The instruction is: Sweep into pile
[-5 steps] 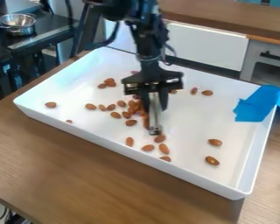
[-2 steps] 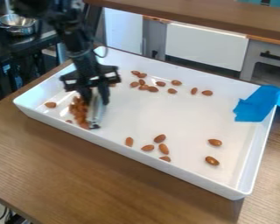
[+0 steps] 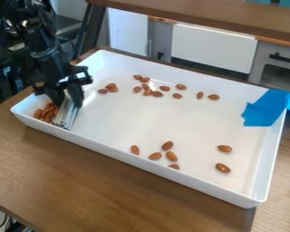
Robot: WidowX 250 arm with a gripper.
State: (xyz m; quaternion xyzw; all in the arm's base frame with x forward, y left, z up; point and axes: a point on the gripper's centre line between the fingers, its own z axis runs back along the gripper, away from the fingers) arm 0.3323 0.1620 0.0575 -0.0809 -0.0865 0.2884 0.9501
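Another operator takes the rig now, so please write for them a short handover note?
Gripper: at the tray's left end, holding a silvery tool down in the tray.
Done: a pile of almonds gathered in the left corner, beside the tool.
Left: loose almonds toward the far side, a few just right of the gripper, five by the near wall, two toward the right end.

"What lies around your work?"
"I have a brown wood-grain tabletop [image 3: 81, 172] under it, and a bright blue sheet [image 3: 265, 111] at the view's right."
"Behind?"
"I see a white panel [image 3: 214, 45] beside a grey front [image 3: 265, 59] with a dark handle [image 3: 285, 59]."
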